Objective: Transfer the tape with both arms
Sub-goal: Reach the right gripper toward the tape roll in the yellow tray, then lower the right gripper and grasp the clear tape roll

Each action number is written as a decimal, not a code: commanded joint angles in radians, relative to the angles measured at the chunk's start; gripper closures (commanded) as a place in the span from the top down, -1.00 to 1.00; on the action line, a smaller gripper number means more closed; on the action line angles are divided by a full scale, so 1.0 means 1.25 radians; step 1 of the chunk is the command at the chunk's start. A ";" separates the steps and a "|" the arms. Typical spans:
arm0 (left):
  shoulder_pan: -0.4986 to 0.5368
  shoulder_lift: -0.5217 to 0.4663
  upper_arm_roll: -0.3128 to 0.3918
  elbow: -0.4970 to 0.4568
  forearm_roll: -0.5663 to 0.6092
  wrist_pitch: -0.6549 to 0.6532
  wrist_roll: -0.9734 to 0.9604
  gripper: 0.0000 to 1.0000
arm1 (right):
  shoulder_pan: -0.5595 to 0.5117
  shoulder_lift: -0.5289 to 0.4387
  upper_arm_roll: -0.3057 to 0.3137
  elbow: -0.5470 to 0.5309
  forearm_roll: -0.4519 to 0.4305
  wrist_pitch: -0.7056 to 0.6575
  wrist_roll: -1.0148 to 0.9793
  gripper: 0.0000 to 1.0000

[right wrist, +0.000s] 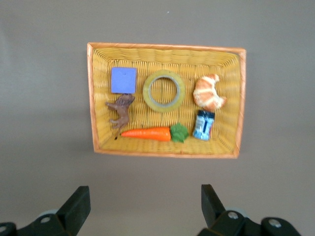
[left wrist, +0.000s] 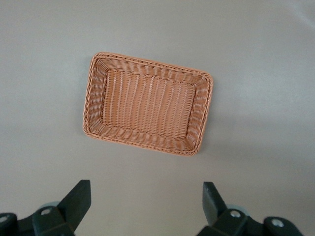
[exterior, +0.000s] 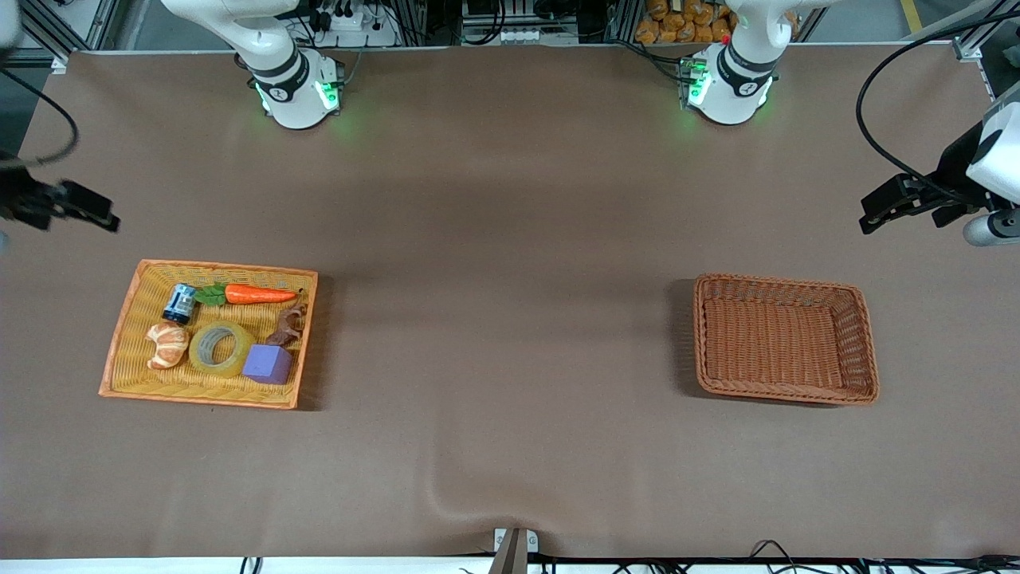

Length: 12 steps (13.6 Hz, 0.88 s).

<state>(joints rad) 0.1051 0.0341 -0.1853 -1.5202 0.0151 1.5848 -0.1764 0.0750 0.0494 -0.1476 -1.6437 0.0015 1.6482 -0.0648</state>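
The tape [exterior: 223, 369], a yellowish translucent ring, lies flat in the yellow wicker basket [exterior: 209, 399] at the right arm's end of the table, between a croissant [exterior: 167, 344] and a purple cube [exterior: 268, 363]. It also shows in the right wrist view [right wrist: 146, 93]. My right gripper [exterior: 92, 209] is open and empty, high over the bare table beside that basket [right wrist: 165, 46]; its open jaws show in its wrist view [right wrist: 145, 196]. My left gripper [exterior: 876, 211] is open and empty, up over the table beside the brown wicker basket [exterior: 785, 281]; it also shows in its wrist view [left wrist: 146, 196].
The yellow basket also holds a carrot [exterior: 256, 295], a small blue can [exterior: 180, 304] and a brown figure [exterior: 291, 324]. The brown basket [left wrist: 93, 98] at the left arm's end holds nothing. A brown cloth covers the table, with a wrinkle near the front edge [exterior: 446, 494].
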 commanded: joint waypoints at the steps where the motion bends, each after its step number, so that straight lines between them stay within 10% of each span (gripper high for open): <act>1: 0.006 0.007 -0.001 0.013 -0.012 -0.015 0.023 1.00 | 0.003 0.042 0.006 -0.105 0.010 0.142 -0.129 1.00; 12: 0.006 0.019 0.000 0.013 -0.008 -0.015 0.071 1.00 | -0.002 0.343 0.005 -0.208 0.074 0.536 -0.505 1.00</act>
<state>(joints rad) 0.1058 0.0552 -0.1840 -1.5200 0.0151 1.5844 -0.1098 0.0870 0.4569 -0.1460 -1.9027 0.0665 2.2922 -0.6632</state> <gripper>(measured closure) 0.000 0.000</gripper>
